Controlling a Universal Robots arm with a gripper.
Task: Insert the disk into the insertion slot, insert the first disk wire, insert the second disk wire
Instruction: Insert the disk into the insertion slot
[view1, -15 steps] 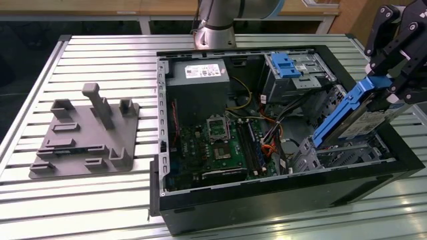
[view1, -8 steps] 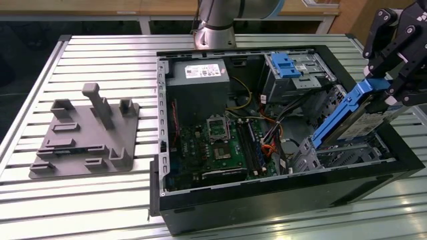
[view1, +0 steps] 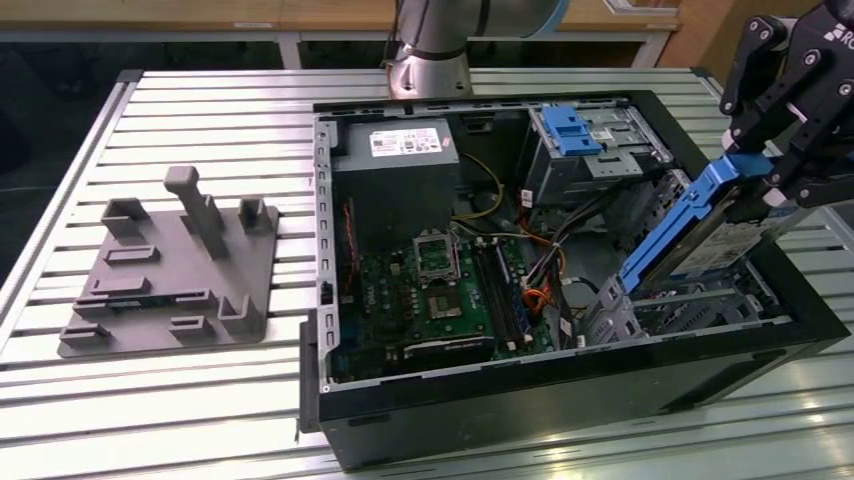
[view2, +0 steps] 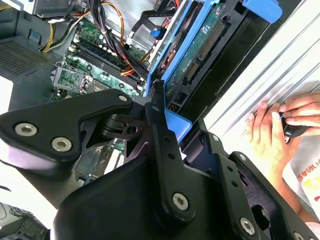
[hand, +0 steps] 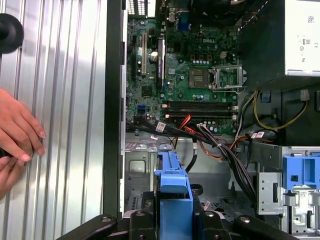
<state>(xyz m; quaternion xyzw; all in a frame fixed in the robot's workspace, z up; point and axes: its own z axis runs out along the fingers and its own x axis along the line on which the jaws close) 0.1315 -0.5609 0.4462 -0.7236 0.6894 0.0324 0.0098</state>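
My gripper (view1: 763, 188) is shut on the disk (view1: 710, 240), a silver drive in a bright blue bracket (view1: 683, 228). I hold it tilted steeply, its low end just above the insertion slot (view1: 694, 305), the grey perforated cage at the case's corner on the exterior view's right. In the first wrist view the blue bracket (hand: 173, 192) sits between my fingers (hand: 137, 222) over the grey bay (hand: 142, 167). The second wrist view shows the disk's green circuit side and connector (view2: 202, 45). A bundle of black and orange wires (hand: 205, 136) lies loose beside the bay.
The open black computer case (view1: 534, 395) lies on a slatted metal table, with motherboard (view1: 427, 290) and power supply (view1: 394, 170). A taller grey cage with a blue latch (view1: 574, 132) stands behind. A grey fixture plate (view1: 174, 270) lies on the exterior view's left. A person's hands (hand: 17, 137) rest beside the case.
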